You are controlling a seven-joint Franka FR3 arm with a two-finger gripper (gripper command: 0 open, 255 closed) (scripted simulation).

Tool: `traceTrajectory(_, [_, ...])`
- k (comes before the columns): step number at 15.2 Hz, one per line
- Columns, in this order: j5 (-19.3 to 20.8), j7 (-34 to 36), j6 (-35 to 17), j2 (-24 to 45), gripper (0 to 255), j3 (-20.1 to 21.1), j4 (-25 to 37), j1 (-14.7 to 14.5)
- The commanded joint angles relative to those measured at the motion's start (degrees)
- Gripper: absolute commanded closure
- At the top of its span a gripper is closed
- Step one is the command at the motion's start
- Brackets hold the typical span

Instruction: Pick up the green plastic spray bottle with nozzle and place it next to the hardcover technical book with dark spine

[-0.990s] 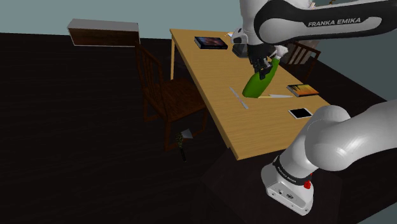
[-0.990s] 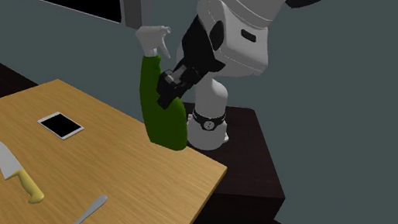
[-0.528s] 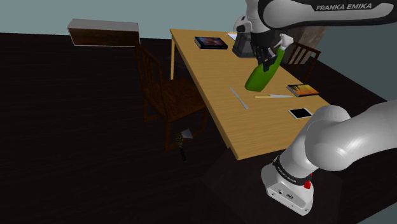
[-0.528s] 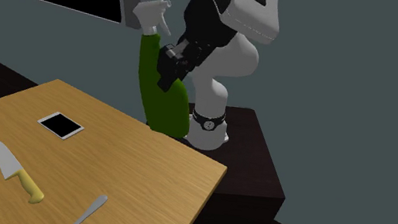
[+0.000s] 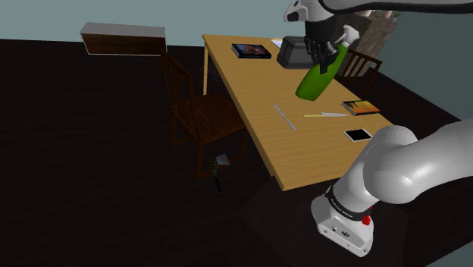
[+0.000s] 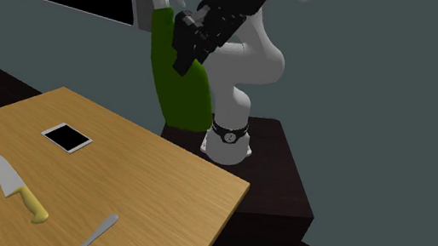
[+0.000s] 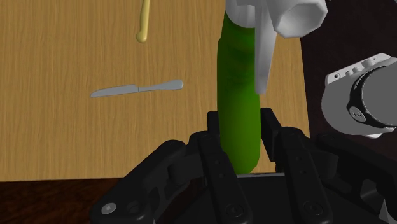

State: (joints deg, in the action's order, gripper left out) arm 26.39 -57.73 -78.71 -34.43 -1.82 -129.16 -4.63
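Bottle (image 5: 313,82) aslant, nozzle (image 5: 348,35) uppermost

Light wooden tabletop (image 5: 254,91) lies bare between the slim silver table knife (image 5: 285,117) and the dark-covered book (image 5: 251,51); a dark grey box (image 5: 292,54) stands near the book.

Dim, flat, nearly shadowless renders

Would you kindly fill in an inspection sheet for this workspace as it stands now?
Surface: wooden table, flat top.
Job's things: green spray bottle held tilted above the table; dark-covered book lying at its far end.
Clutter: yellow-handled knife, butter knife, tablet, orange book, dark box.
Gripper: gripper shut on the bottle's body.
Cables: nothing seen.
Surroundings: wooden chair, second chair, low cabinet, dark floor.
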Motion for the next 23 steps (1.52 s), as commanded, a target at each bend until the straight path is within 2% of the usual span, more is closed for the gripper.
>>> traceTrajectory(1, [0.04,-0.59,1.24,0.48,255,0.13,1.83,0.06])
traceTrajectory(8, [0.23,-2.57,5.58,1.64,255,0.64,7.72,0.24])
traceTrajectory(16, [8.14,-12.55,2.07,-5.03,255,-8.1,2.76,3.45])
traceTrajectory(23, [15.35,-21.26,-1.94,-7.75,255,-16.6,1.79,6.28])
